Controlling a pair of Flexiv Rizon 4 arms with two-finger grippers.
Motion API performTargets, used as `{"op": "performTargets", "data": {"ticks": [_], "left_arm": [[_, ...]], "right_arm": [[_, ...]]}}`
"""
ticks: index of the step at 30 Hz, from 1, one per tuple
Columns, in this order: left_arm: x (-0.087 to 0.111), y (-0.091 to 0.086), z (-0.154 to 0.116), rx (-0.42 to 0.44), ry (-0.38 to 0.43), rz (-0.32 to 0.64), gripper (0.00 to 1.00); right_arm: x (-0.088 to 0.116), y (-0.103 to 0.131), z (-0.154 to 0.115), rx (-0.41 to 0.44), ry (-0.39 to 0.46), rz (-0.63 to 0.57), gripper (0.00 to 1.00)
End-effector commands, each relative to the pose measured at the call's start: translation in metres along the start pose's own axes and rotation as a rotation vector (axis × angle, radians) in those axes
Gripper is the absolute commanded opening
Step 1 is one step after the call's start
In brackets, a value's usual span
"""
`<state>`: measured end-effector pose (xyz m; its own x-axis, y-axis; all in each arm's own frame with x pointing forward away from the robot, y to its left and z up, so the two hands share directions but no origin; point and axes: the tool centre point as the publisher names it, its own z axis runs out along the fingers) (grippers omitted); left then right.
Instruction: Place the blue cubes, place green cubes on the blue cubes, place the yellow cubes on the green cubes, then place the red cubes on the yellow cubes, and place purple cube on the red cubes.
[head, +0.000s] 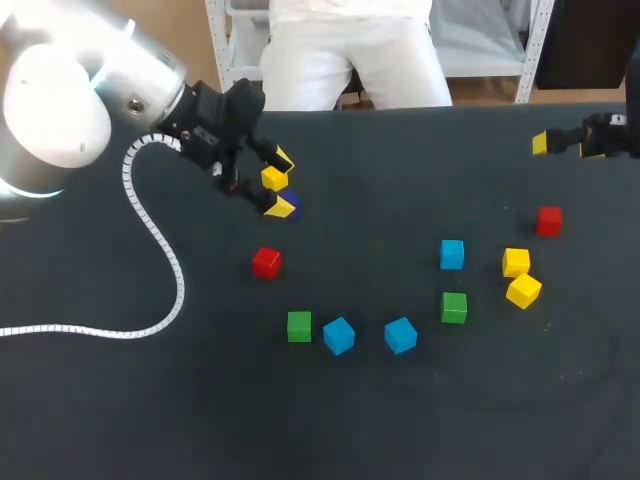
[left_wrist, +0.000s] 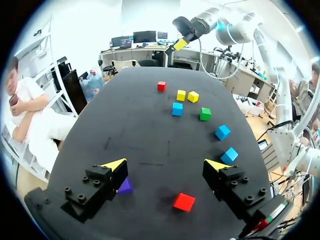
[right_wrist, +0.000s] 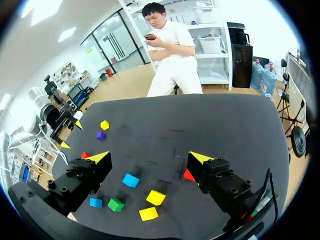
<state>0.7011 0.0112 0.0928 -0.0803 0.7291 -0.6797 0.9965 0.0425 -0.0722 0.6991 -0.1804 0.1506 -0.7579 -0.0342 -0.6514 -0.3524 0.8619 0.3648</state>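
Fingers, left (left_wrist: 112, 169): spread open and empty, well above the far left part of the counter (head: 150, 400).
Purple cube (left_wrist: 125, 186): well below one left finger and partly hidden behind it, not between the two.
Fingers, right (right_wrist: 95, 164): spread open and empty, over the counter's far right edge, well apart from the left pair.
Cubes: three blue cubes (head: 339, 335), two green cubes (head: 299, 326), the yellow cubes (head: 516, 262) and the red cubes (head: 548, 221) all lie singly on the counter, with nothing stacked.
Risk, order: purple belongs on top and no blue base is set. A grab here would likely tie up the left arm or put purple down too early.
Risk, nudge: if the cube ends up against one finger's side, closing may push it away instead of pinching it.
Risk, neighbour: one yellow cube (head: 275, 178) sits below the left fingers and could be knocked or caught along with purple.
Risk, sweep: the near red cube (head: 266, 262) lies ahead of the left fingers, so a low move toward the blue ones could drag it.
Risk, tower: five layers of small cubes will probably topple if any is placed off-centre.
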Motion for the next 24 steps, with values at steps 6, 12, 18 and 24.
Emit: {"op": "performTargets", "data": {"ticks": [6,12,18,24], "left_arm": [[0.000,0.000,0.000,0.000,0.000,0.001,1.00],[0.000,0.000,0.000,0.000,0.000,0.001,1.00],[0.000,0.000,0.000,0.000,0.000,0.001,1.00],[0.000,0.000,0.000,0.000,0.000,0.001,1.00]], "right_arm": [[0.027,0.069,0.000,0.013,0.154,-0.397,1.00],[0.048,0.096,0.005,-0.018,0.206,-0.529,1.00],[0.072,0.130,0.019,-0.109,0.270,-0.629,1.00],[0.080,0.142,0.024,-0.205,0.344,-0.625,1.00]]}}
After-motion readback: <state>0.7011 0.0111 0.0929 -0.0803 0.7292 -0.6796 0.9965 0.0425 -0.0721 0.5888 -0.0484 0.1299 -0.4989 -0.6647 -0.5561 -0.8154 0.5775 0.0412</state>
